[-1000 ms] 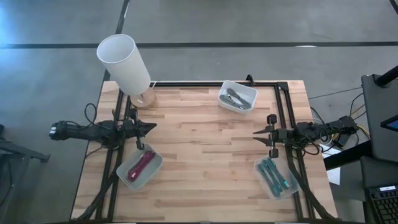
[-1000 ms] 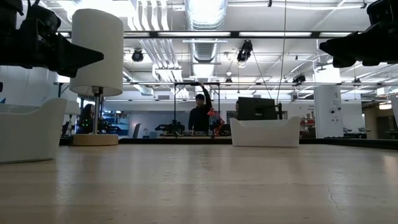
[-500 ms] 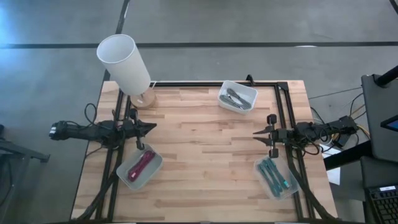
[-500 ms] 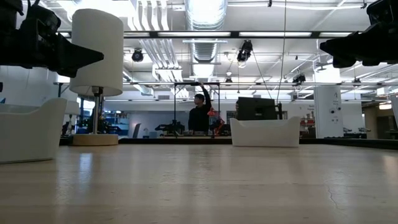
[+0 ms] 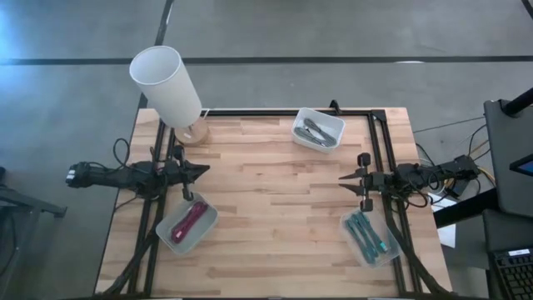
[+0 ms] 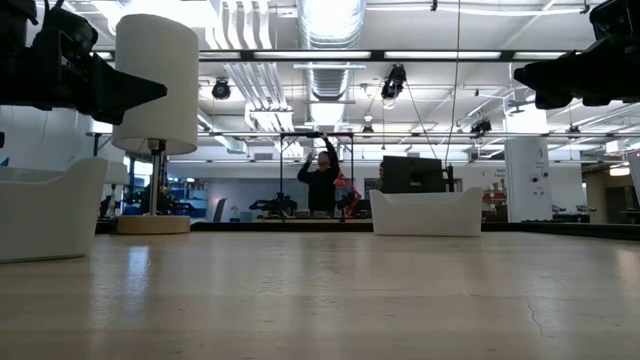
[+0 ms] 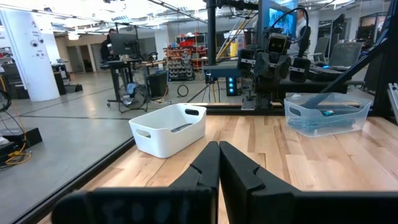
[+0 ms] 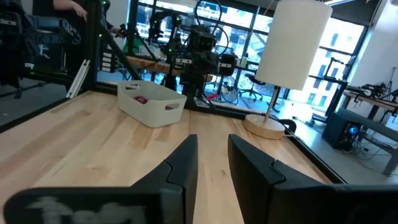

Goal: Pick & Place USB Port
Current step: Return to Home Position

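Three bins hold small long items, and I cannot tell which of them is a USB port. Grey pieces lie in the white bin (image 5: 318,129) at the far edge. Red ones lie in the bin (image 5: 186,223) at the near left, teal ones in the bin (image 5: 369,237) at the near right. My left gripper (image 5: 206,170) hovers level over the table's left side, shut and empty (image 7: 219,144). My right gripper (image 5: 341,178) hovers level over the right side, open with nothing between its fingers (image 8: 211,138). Both point toward the table's middle, clear of every bin.
A white lamp (image 5: 166,83) on a round wooden base (image 5: 193,132) stands at the far left corner. Black frame rails (image 5: 379,133) run along the table's far, left and right edges. Bare wooden tabletop (image 5: 275,200) lies between the two grippers. A person stands far off in the room (image 6: 320,180).
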